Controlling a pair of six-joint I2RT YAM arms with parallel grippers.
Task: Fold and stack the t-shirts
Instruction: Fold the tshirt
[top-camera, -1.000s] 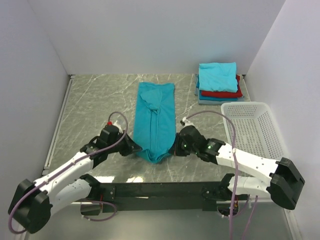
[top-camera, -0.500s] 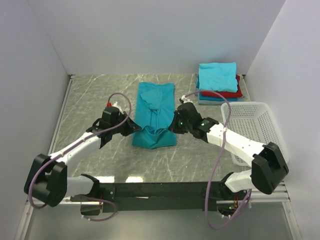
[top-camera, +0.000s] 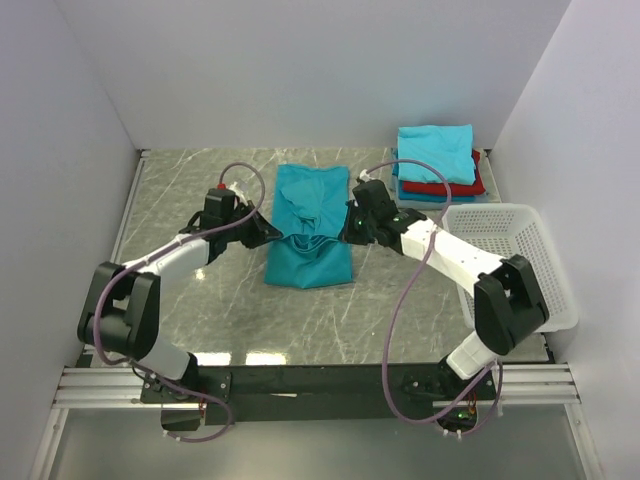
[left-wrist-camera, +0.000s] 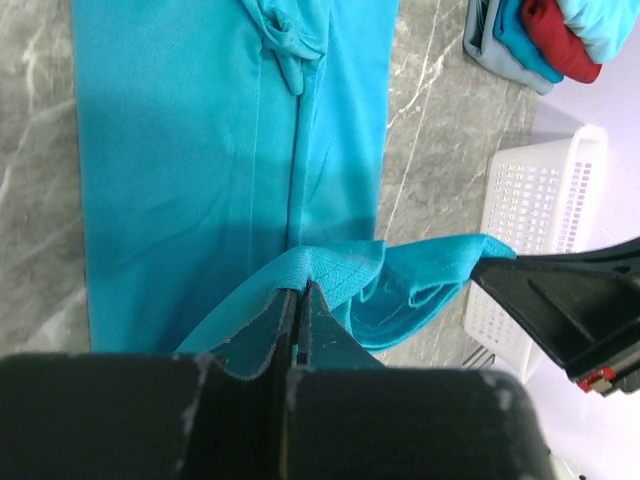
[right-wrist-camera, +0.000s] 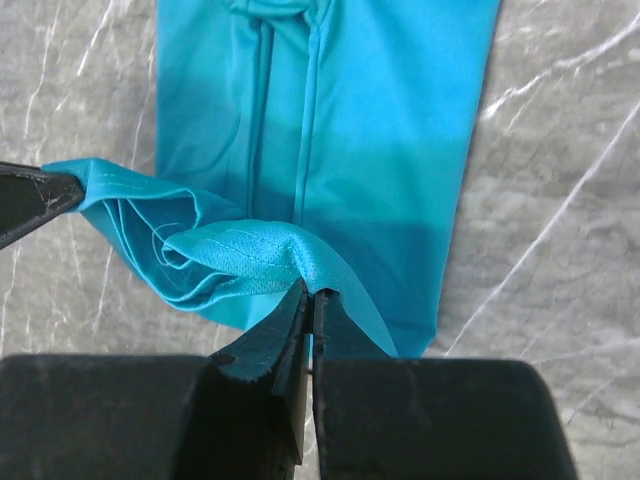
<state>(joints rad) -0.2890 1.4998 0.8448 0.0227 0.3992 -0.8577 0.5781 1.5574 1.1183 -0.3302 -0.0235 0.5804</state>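
Note:
A teal t-shirt (top-camera: 311, 197), folded into a long strip, lies mid-table. Its near hem is lifted and doubled back over the lower half. My left gripper (top-camera: 268, 232) is shut on the hem's left corner (left-wrist-camera: 330, 265), and its closed tips (left-wrist-camera: 298, 291) pinch the cloth. At the hem's right corner (right-wrist-camera: 262, 250), my right gripper (top-camera: 347, 232) is shut in the same way, its tips (right-wrist-camera: 312, 293) pressed together on the fabric. The hem sags between both grippers. A stack of folded t-shirts (top-camera: 437, 160), teal on top with red and blue below, sits at the back right.
A white lattice basket (top-camera: 510, 258) stands on the right, near the right arm's forearm. White walls enclose the grey marble table (top-camera: 190, 190) on three sides. Purple cables loop above both wrists.
Both grippers have moved away from the arm bases toward the far side, carrying the shirt's near hem over its lower half. The visible strip now looks shorter.

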